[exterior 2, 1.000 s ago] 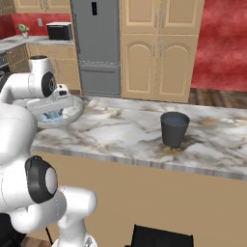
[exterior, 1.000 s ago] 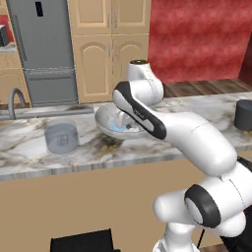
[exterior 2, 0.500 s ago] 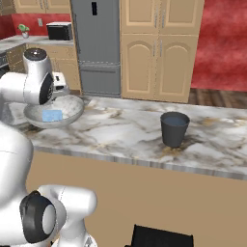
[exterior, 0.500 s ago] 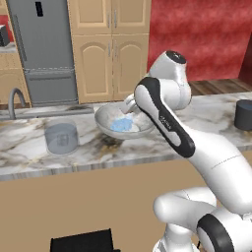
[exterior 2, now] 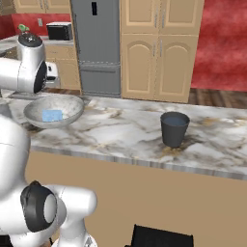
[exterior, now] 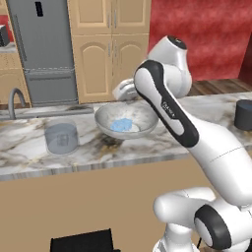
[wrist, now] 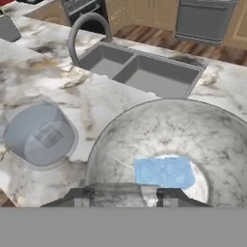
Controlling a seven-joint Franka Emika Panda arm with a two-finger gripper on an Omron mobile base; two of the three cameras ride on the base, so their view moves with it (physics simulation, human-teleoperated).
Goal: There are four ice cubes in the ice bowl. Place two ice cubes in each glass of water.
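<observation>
- While you look along the hand view, you see the ice bowl [wrist: 193,140] lying just below the pincer [wrist: 130,195], with the other ice cubes [wrist: 164,172] gathered in one pale blue patch on its whitish bottom.
- You can tell that the pincer's jaws stand apart: just the finger tips [wrist: 84,195] peek up at the bottom edge, and a clear ice cube shows between them.
- You find the translucent grey-blue glass of water [exterior: 62,138] standing upright on the marble bench [exterior: 29,147], near the bowl and apart from it, on the side toward the sink [wrist: 144,72].
- You find the dark charcoal glass [exterior 2: 174,129] upright on the same bench, well apart from the bowl on its other side.
- From the left base view, you see the hand hanging over the bowl's far rim, with the arm's white forearm [exterior: 162,103] crossing in front of its right edge.
- You see the curved tap [wrist: 87,34] at the near edge of the sink.
</observation>
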